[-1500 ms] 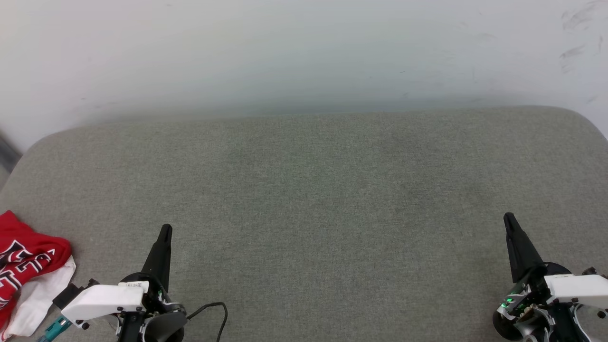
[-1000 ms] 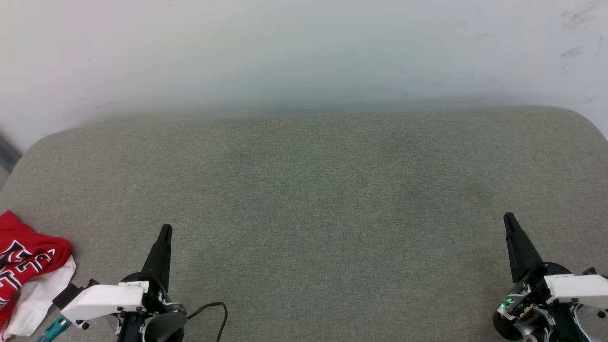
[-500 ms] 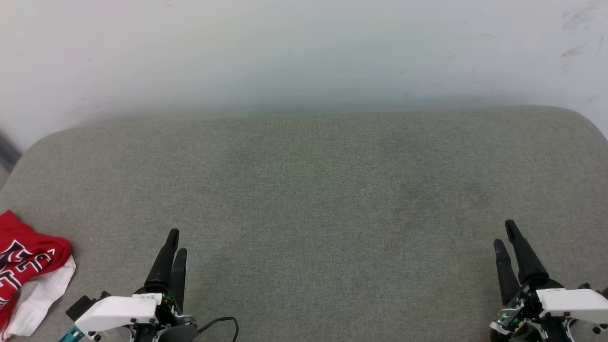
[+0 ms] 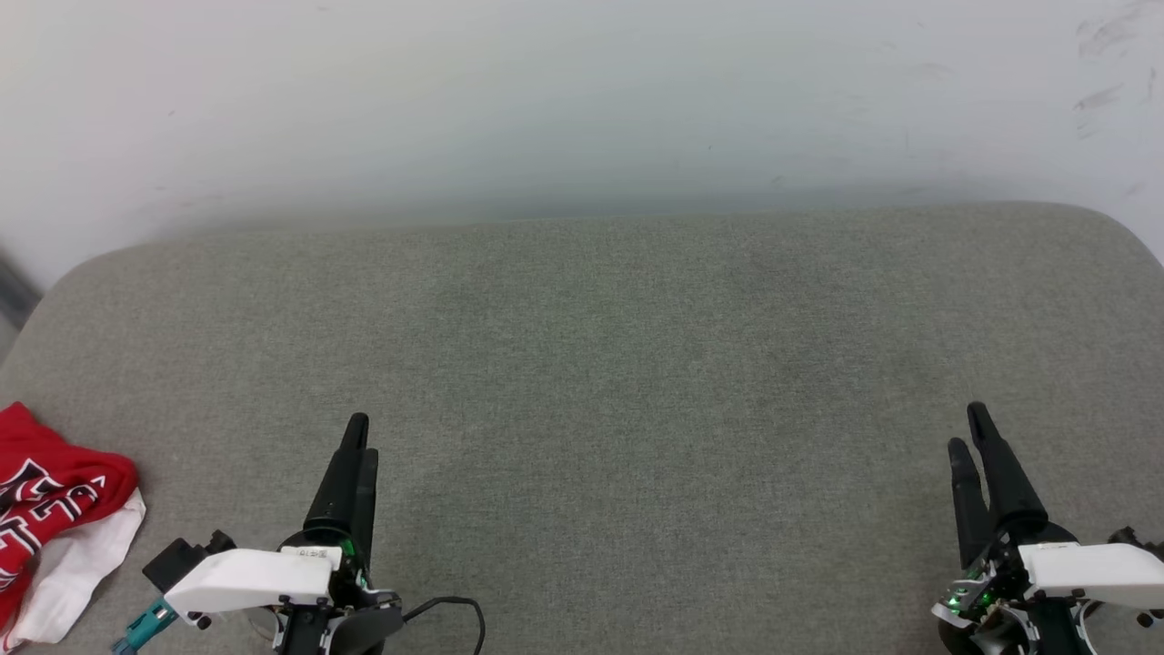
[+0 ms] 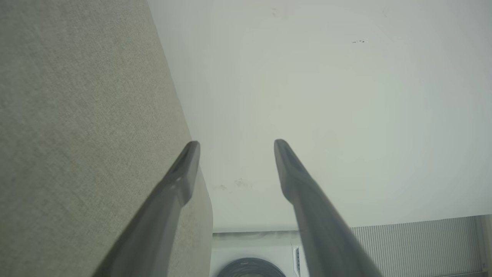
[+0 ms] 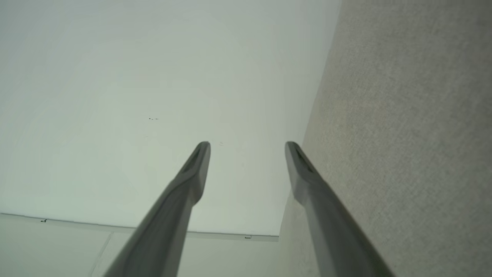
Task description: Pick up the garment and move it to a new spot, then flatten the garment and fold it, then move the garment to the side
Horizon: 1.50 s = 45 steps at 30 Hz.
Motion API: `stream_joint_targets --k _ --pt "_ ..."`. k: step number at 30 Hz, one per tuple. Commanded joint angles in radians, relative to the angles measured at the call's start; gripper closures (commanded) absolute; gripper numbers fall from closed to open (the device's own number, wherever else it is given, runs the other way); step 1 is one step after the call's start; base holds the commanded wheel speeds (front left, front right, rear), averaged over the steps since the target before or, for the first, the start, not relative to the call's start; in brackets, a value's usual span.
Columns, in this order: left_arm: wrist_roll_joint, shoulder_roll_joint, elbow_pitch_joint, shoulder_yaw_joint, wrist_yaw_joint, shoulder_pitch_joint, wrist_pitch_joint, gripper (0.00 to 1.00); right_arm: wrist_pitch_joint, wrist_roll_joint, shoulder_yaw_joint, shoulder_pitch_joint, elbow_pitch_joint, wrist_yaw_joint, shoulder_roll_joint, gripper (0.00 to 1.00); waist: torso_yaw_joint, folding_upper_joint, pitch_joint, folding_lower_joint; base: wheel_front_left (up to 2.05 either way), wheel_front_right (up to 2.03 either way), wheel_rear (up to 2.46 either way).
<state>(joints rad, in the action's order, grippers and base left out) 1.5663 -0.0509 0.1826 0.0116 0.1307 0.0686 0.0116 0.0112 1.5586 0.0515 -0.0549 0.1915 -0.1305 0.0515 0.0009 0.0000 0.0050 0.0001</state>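
**Room condition: plain, evenly lit**

Grey-green fabric-covered table [image 4: 582, 364] with rounded far corners stands against a white wall [image 4: 582, 91]. Dark scuff marks [image 4: 1105, 36] sit at the wall's upper right. The left wrist view shows a pale ribbed panel [image 5: 415, 246] beside a white appliance [image 5: 250, 265] with a dark round front.

Soft, diffuse, fairly bright light lies evenly over the grey-green woven fabric cushion [image 4: 637, 364], and shade shows as a faint dim band low on the scuffed white wall [image 4: 582, 109] behind it. In both wrist views the long dark fingers [image 5: 175, 188] look washed-out grey and soft, out of focus close to the lens.
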Motion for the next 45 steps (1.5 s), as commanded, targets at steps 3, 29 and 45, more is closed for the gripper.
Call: stream_joint_targets --k 3,29,45 --pt "-0.032 -0.013 -0.037 0.017 0.000 0.032 -0.018 0.00 -0.017 -0.041 -0.013 -0.009 -0.033 0.000 0.017 0.00 0.001 0.0000 0.000 -0.0001 0.00 0.00 0.00" --pt "-0.649 -0.019 -0.143 0.046 0.000 0.021 -0.110 0.00 -0.069 -0.794 -0.022 0.010 -0.156 0.000 0.030 0.00 0.002 0.0000 -0.001 -0.0001 0.00 0.00 0.00" --pt "-0.998 -0.033 -0.129 0.028 -0.002 -0.009 -0.154 0.00 -0.039 -1.087 -0.024 0.032 -0.216 0.000 0.026 0.00 0.001 0.0000 -0.005 -0.0001 0.00 0.00 0.00"
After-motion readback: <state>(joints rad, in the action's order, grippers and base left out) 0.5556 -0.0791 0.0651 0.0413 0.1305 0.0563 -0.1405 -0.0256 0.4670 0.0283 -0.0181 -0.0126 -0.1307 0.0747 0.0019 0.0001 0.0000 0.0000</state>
